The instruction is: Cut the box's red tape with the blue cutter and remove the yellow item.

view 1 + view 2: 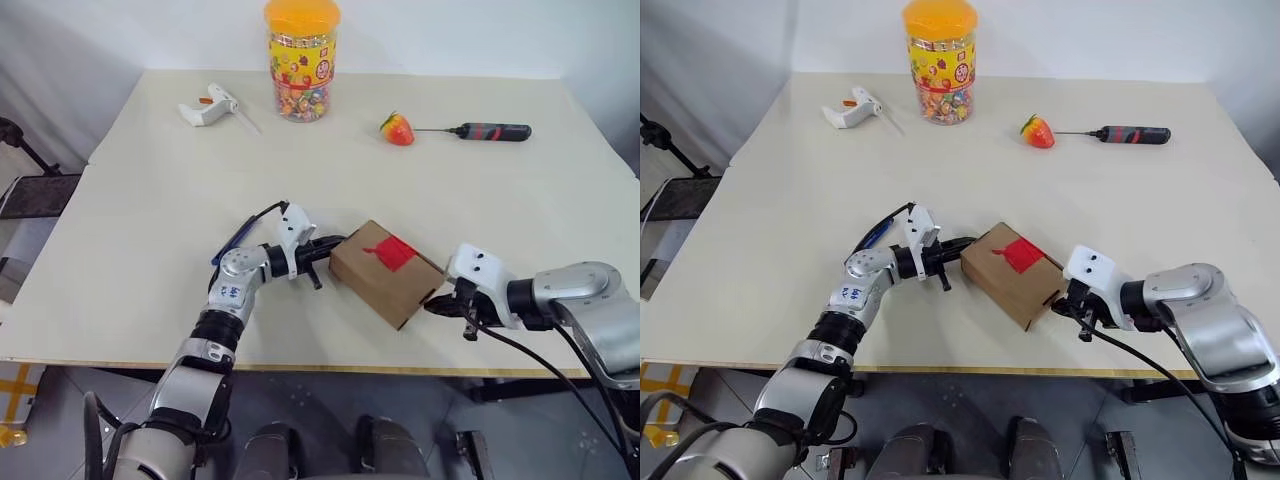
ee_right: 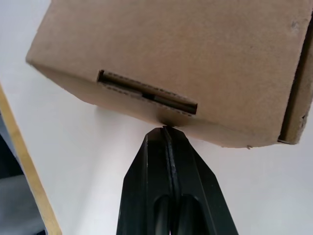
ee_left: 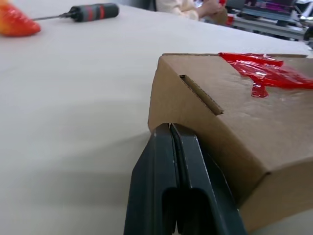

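Note:
The brown cardboard box (image 1: 385, 275) lies slanted near the table's front edge, with the red tape (image 1: 392, 252) stuck across its top. My left gripper (image 1: 338, 242) is shut and empty, its tip against the box's left end (image 3: 195, 122). My right gripper (image 1: 431, 303) is also shut and empty, its tip touching the lower edge of the box's right end (image 2: 195, 54), just under a slot. The blue cutter (image 1: 230, 243) lies on the table beside my left wrist, partly behind a black cable. A yellow item is on the floor by the table's front left corner.
At the back stand an orange-lidded candy jar (image 1: 301, 60) and a white pistol-shaped tool (image 1: 208, 108). A red strawberry (image 1: 398, 129) and a black-and-red screwdriver (image 1: 490, 131) lie back right. The table's front edge (image 1: 300, 366) runs close below the box.

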`<state>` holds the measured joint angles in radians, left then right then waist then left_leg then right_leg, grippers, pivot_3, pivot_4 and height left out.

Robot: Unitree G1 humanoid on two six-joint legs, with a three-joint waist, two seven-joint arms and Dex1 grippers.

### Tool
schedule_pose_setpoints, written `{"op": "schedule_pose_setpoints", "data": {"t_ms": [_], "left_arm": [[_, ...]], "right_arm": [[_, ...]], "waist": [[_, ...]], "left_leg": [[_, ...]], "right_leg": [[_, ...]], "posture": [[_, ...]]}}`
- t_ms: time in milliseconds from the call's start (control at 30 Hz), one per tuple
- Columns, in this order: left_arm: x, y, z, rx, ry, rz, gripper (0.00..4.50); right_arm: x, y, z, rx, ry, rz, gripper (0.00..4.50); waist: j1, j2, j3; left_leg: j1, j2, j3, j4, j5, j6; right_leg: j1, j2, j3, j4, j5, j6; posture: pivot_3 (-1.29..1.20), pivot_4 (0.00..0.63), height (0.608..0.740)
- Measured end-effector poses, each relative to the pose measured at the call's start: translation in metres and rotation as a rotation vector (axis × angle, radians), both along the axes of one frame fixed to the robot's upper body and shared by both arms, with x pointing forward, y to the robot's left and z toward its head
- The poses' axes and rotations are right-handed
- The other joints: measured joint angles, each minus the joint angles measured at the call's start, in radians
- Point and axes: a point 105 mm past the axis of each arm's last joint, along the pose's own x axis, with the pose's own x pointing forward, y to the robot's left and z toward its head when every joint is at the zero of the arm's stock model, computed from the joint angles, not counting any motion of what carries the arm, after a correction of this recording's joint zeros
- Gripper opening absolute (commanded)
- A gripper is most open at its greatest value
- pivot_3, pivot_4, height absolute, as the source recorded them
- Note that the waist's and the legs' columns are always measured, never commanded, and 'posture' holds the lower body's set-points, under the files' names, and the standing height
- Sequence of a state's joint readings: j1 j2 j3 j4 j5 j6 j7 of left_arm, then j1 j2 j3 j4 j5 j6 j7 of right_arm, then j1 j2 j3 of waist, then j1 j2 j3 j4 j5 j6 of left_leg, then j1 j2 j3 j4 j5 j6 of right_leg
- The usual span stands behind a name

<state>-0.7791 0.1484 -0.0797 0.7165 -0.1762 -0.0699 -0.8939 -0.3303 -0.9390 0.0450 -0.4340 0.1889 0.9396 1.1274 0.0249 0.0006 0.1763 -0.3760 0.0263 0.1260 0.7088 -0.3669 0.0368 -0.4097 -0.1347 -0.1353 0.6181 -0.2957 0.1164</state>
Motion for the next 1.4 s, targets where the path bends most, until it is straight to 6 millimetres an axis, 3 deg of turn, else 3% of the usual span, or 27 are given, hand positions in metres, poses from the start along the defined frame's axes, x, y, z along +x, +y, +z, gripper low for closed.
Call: {"op": "schedule_pose_setpoints", "data": {"t_ms": [233,400,500,567,733,800,967,1033,1200,1400], "left_arm": [[0.001,0.018,0.005,0.029,-0.041,0.022,0.03],[0.0,0.056,0.013,0.057,-0.075,0.118,0.03],[-0.003,0.073,0.027,0.053,-0.105,0.16,0.03],[-0.005,0.082,0.037,0.054,-0.124,0.178,0.41],[-0.033,0.118,0.046,0.08,-0.021,0.214,1.81],[-0.045,0.13,0.053,0.053,0.024,0.22,2.46],[-0.073,0.192,0.049,0.077,0.124,0.373,3.99],[-0.084,0.207,0.047,0.083,0.14,0.416,4.49],[-0.118,0.24,0.03,0.086,0.219,0.521,4.49],[-0.154,0.275,0.028,0.101,0.306,0.599,4.49]], "right_arm": [[0.009,-0.029,-0.004,-0.121,-0.083,-0.105,0.01],[0.007,-0.043,-0.013,-0.119,-0.077,-0.163,0.01],[0.02,-0.059,-0.002,-0.118,-0.151,-0.23,0.01],[0.029,-0.068,0.01,-0.112,-0.208,-0.276,0.0],[0.054,-0.063,0.059,0.08,-0.329,-0.317,1.55],[0.057,-0.06,0.069,0.124,-0.352,-0.3,2.24],[0.06,-0.045,0.061,0.239,-0.315,-0.202,3.98],[0.063,-0.039,0.062,0.26,-0.331,-0.169,4.49],[0.07,-0.033,0.066,0.289,-0.363,-0.139,4.49],[0.07,-0.022,0.065,0.333,-0.36,-0.084,4.49]], "waist": [[-0.002,0.0,0.0],[-0.002,0.0,0.0],[0.001,0.0,0.0],[0.001,0.0,0.0],[-0.023,-0.001,0.001],[-0.027,-0.001,0.001],[-0.027,-0.001,0.001],[-0.025,-0.001,0.001],[-0.027,-0.001,0.001],[-0.031,-0.001,0.002]], "left_leg": [[0.0,0.001,0.0,0.0,0.0,0.0],[0.0,0.001,0.0,0.001,0.0,0.0],[0.0,0.001,0.0,0.002,0.0,0.0],[0.0,0.001,-0.001,0.003,0.0,0.0],[0.0,0.003,-0.001,0.001,0.0,-0.001],[0.001,0.004,-0.001,0.0,0.0,-0.001],[0.001,0.003,0.0,0.0,0.0,-0.001],[0.001,0.002,0.0,0.0,0.0,-0.001],[0.001,0.003,0.0,-0.001,-0.001,-0.001],[0.002,0.003,0.001,-0.002,-0.001,-0.002]], "right_leg": [[0.0,0.0,0.0,0.0,0.0,0.0],[0.0,0.0,0.0,0.0,0.0,0.0],[0.001,0.0,0.0,0.001,0.0,0.0],[0.001,0.0,0.0,0.001,0.0,0.0],[0.0,0.002,0.001,0.001,0.0,0.0],[0.0,0.002,0.001,0.001,0.0,-0.001],[0.0,0.001,0.002,0.001,0.0,0.0],[0.0,0.0,0.002,0.001,0.0,0.0],[0.0,0.0,0.002,0.001,-0.001,-0.001],[-0.001,0.0,0.003,0.001,-0.001,-0.002]], "posture": [[0.0,0.15,0.74],[0.0,0.15,0.74],[0.0,0.15,0.74],[0.0,0.15,0.74],[0.0,0.15,0.74],[0.0,0.15,0.74],[0.0,0.15,0.74],[0.0,0.15,0.74],[0.0,0.15,0.74],[0.0,0.15,0.74]]}}
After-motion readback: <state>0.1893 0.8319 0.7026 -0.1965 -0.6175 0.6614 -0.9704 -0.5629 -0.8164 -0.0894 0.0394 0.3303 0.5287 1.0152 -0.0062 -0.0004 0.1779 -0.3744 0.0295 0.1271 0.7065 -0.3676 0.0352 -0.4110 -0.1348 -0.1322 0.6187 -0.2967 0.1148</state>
